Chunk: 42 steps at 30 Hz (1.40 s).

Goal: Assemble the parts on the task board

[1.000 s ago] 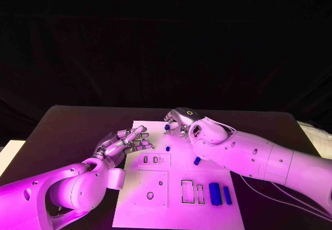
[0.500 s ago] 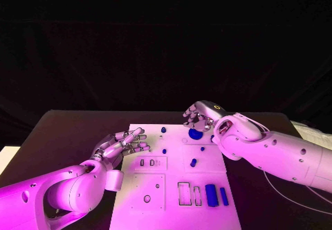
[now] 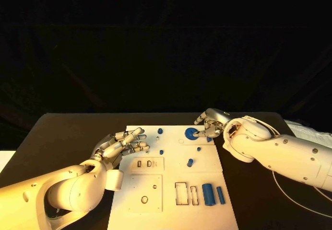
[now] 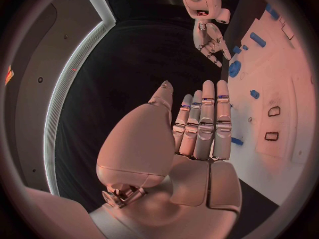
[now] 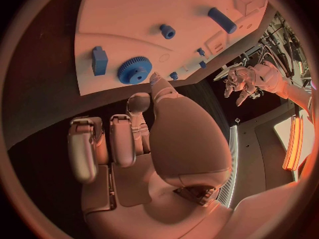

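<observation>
Now the task board (image 3: 173, 191), a long white plate, lies in the middle of the dark worktop (image 3: 62, 129), running away from the robot. Its near end has a smaller white panel with an oval hole (image 3: 145, 199) and, beside it, two dark-outlined rectangular slots (image 3: 181, 193). Two long blue bars (image 3: 207, 195) lie side by side just right of those slots. Mid-board a short blue peg (image 3: 189, 163) sits by itself, with smaller blue bits (image 3: 161, 152) near it. At the far end a round blue gear (image 3: 191, 133) with toothed rim lies flat on the board; a small blue block (image 5: 100, 60) is just beside it in the right wrist view. Another small blue piece (image 3: 160, 130) sits near the far left corner.

Right hand (image 3: 209, 125) is at the far right edge of the board, fingers curled in, fingertips right at the gear. Cannot tell whether it actually grips the gear or just touches it.

Left hand (image 3: 123, 144) hovers over the board's left edge, fingers straight and slightly fanned, holding nothing. In the left wrist view the fingers (image 4: 206, 125) lie side by side, extended, thumb apart.
</observation>
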Each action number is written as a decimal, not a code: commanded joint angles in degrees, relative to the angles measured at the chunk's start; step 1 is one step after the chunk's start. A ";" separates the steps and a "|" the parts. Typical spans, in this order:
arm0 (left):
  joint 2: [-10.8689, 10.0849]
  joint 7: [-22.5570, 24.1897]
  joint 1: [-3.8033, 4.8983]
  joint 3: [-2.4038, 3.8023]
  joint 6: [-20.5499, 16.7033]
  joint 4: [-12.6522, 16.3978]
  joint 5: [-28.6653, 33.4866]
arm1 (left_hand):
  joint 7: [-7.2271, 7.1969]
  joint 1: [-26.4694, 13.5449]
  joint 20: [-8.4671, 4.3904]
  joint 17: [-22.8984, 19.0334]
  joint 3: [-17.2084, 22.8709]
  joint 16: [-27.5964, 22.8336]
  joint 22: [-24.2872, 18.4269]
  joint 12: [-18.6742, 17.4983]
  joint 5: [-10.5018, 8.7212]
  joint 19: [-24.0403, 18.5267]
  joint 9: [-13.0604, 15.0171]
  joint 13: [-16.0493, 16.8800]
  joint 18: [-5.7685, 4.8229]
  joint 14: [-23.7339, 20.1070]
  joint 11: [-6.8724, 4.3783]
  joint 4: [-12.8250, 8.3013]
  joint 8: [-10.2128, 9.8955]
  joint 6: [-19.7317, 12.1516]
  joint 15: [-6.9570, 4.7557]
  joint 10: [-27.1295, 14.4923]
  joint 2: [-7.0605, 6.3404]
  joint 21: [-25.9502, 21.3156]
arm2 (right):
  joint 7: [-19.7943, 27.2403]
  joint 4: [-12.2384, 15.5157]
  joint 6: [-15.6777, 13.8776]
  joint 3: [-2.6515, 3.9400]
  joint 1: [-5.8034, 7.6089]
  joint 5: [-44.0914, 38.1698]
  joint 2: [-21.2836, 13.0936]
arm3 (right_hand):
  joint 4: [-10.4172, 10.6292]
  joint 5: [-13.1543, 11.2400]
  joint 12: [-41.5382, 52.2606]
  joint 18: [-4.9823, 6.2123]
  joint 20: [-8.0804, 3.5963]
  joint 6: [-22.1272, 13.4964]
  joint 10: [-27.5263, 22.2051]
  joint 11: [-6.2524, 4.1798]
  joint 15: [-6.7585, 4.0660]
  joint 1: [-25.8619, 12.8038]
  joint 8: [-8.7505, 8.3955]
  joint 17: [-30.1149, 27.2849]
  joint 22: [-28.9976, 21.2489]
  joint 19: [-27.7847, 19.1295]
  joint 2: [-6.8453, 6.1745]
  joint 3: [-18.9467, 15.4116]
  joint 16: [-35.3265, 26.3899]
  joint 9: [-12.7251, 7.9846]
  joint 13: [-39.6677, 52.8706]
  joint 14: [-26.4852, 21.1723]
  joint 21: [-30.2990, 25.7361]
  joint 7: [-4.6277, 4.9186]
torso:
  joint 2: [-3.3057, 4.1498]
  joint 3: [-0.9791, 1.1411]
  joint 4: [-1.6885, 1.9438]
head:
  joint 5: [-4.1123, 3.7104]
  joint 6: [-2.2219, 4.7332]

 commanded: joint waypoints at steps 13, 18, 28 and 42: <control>0.18 0.02 0.02 0.02 1.47 -0.06 0.09 | 0.14 0.05 0.24 0.14 -0.10 -0.33 -0.08 -0.33 -0.08 0.19 0.00 0.07 0.66 -0.26 0.17 -0.21 -0.32 -0.11 0.29 -0.20 0.58 -0.25 | -4.03 -2.24 2.58 0.01 -0.87 -0.71 2.02 | 1.26 0.91 6.07 -0.91 0.47 0.86 0.36 0.00 0.27 1.54 0.45 2.14 9.74 3.19 0.91 0.17 1.18 0.17 7.43 3.12 0.67 0.00 | 0.04 -0.29 0.40 | -0.29 -0.53; 0.20 0.01 0.02 0.02 1.44 -0.08 0.09 | 0.14 0.05 0.24 0.14 -0.10 -0.33 -0.08 -0.33 -0.08 0.19 0.00 0.07 0.66 -0.26 0.17 -0.21 -0.32 -0.11 0.29 -0.20 0.58 -0.25 | -3.93 -2.48 2.22 0.00 -0.90 -1.29 2.20 | 1.44 1.15 6.97 -0.99 0.47 1.13 0.55 -0.02 0.27 1.48 0.55 2.54 10.07 3.37 1.11 0.19 1.40 0.21 8.47 3.18 0.80 -0.03 | 0.04 -0.32 0.50 | -0.59 -0.72; 0.21 -0.05 0.02 0.02 1.34 -0.13 0.03 | 0.14 0.17 0.24 0.23 -0.05 -0.38 -0.10 -0.36 -0.07 0.21 0.01 0.08 0.67 -0.25 0.17 -0.31 -0.36 -0.13 0.29 -0.23 0.71 -0.29 | -3.73 -2.63 1.37 0.00 -0.91 -1.73 2.60 | 2.00 1.78 8.75 -1.12 0.45 1.71 1.00 -0.07 0.24 0.96 0.72 3.39 10.69 3.71 1.39 0.03 1.86 0.26 10.60 3.30 1.05 -0.12 | 0.10 -0.37 0.69 | -0.58 -0.92; 0.28 -0.15 0.02 0.02 1.52 -0.19 -0.09 | 0.13 0.27 0.24 0.31 -0.04 -0.43 -0.13 -0.39 -0.16 0.23 0.01 0.08 0.67 -0.25 0.18 -0.41 -0.39 -0.15 0.28 -0.26 0.78 -0.33 | -4.16 -3.43 1.26 -0.02 -0.90 -3.79 3.87 | 2.68 1.48 9.06 -1.17 0.46 1.85 0.96 -0.06 0.26 0.20 0.70 3.91 10.95 3.85 1.33 -0.33 2.13 0.24 11.29 3.36 1.16 -0.15 | 0.14 -0.48 0.95 | -0.88 -0.95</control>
